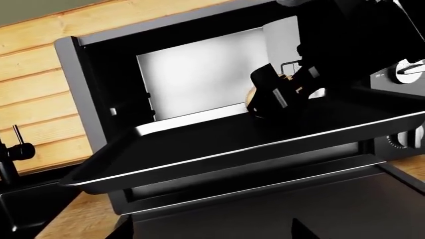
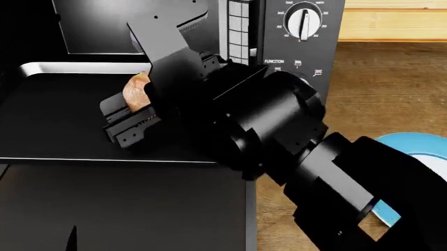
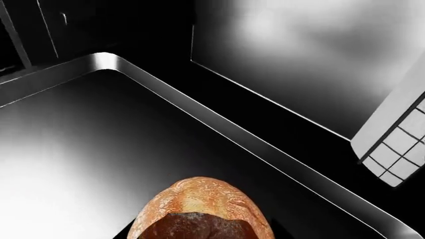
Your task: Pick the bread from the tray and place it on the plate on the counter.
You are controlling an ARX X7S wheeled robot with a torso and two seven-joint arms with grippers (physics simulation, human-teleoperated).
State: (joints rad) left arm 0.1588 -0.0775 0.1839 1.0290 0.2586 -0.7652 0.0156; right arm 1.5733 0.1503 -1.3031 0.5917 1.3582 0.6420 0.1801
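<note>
Nearest us, the plate (image 2: pixel 412 146) lies on the counter (image 2: pixel 391 89) by its front edge, partly under our right arm. Beyond it, our right gripper (image 2: pixel 136 107) clamps the bread (image 2: pixel 136 91) over the tray (image 2: pixel 42 120), near its far rim. Our left gripper is open in front of the oven, its fingertips just in view.

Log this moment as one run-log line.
stage: grasping | right gripper: around bread, closure unclear | bread: on tray in oven | plate: on counter, no bread yet | left gripper: open, empty, fingertips in view before the oven
</note>
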